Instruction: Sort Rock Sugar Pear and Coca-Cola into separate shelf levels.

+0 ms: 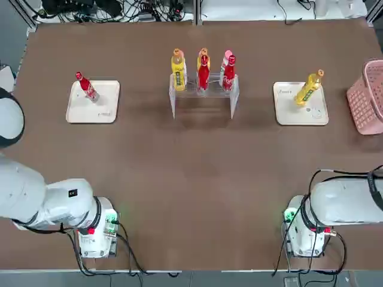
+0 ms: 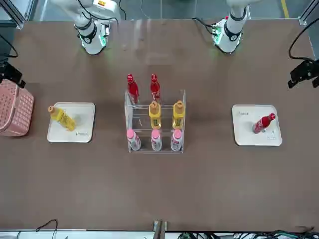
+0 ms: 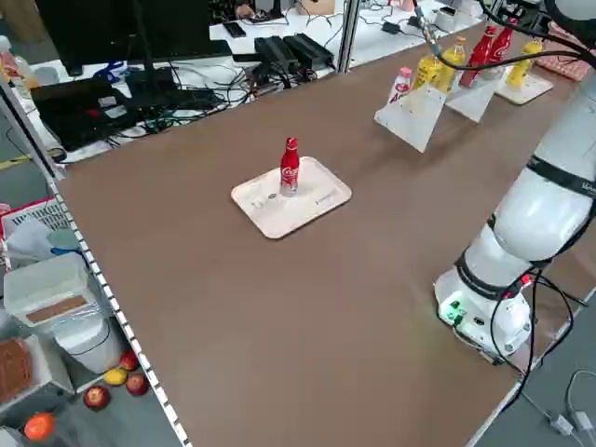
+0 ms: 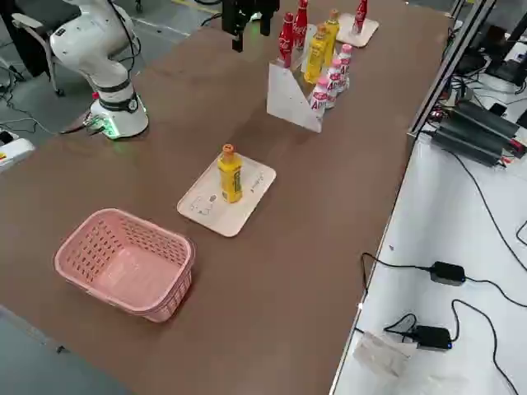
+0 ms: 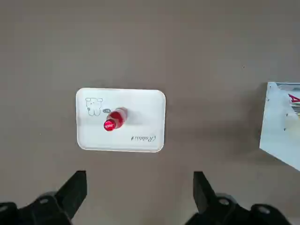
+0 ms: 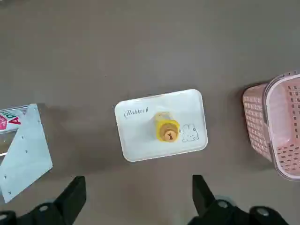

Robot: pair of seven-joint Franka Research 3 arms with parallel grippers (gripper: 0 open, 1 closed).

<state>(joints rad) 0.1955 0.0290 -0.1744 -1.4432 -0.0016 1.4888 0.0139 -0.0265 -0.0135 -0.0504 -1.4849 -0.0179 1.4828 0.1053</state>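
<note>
With each tool spread and empty, at the lower left point(image 5: 139, 199) and lower right point(image 6: 139, 199) of the overhead frame, the tray-borne Coca-Cola bottle point(image 1: 87, 87) upper left and Rock Sugar Pear bottle point(image 1: 309, 88) upper right could be toppled by off-centre closing.

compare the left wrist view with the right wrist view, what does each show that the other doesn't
Only the left wrist view: the slim red Coca-Cola bottle on its cream rectangular tray.
Only the right: the yellow orange-capped bottle on the other cream tray, and the pink plastic basket.
Both: part of the clear acrylic rack and an open black gripper.
</note>
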